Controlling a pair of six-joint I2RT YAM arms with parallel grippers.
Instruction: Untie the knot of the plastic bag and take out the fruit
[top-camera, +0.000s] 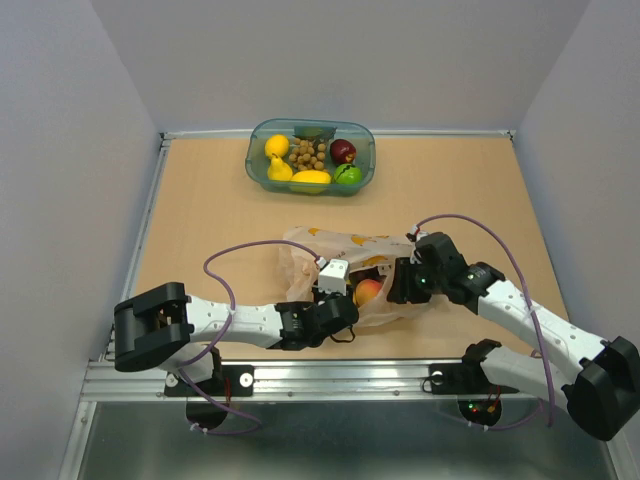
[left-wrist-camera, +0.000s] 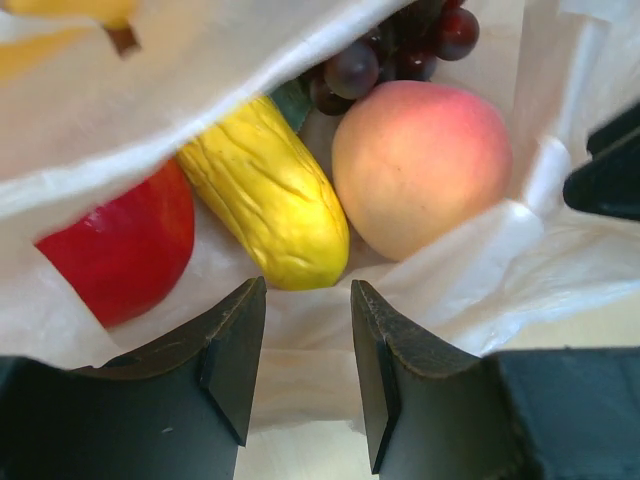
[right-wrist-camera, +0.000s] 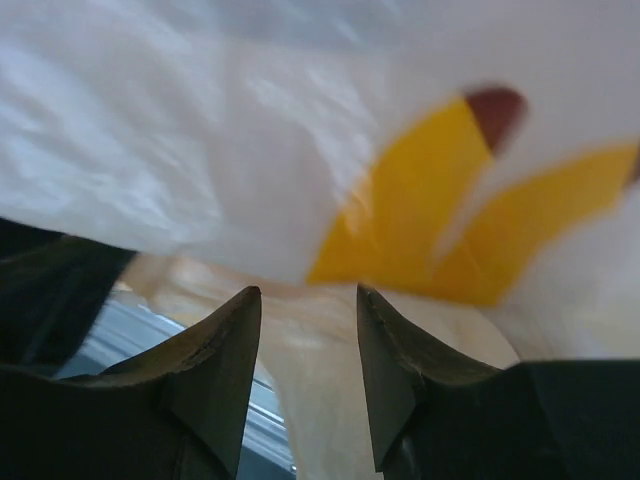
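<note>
The plastic bag (top-camera: 335, 250) lies crumpled mid-table with its mouth gaping toward the near edge. No knot shows. In the left wrist view its film (left-wrist-camera: 150, 90) frames the fruit: a pink peach (left-wrist-camera: 420, 165), a bumpy yellow fruit (left-wrist-camera: 270, 200), a red apple (left-wrist-camera: 125, 245) and dark grapes (left-wrist-camera: 390, 50). The peach (top-camera: 368, 291) also shows from above. My left gripper (left-wrist-camera: 308, 290) is open at the mouth's lower rim, with film lying between its jaws. My right gripper (right-wrist-camera: 308, 292) is open at the bag's right side (top-camera: 398, 282), and pale film (right-wrist-camera: 330, 400) hangs between its jaws.
A teal tub (top-camera: 258, 165) at the back holds yellow fruits, a brown cluster, a red apple and a green apple. Grey walls enclose the table on three sides. A metal rail (top-camera: 300, 378) runs along the near edge.
</note>
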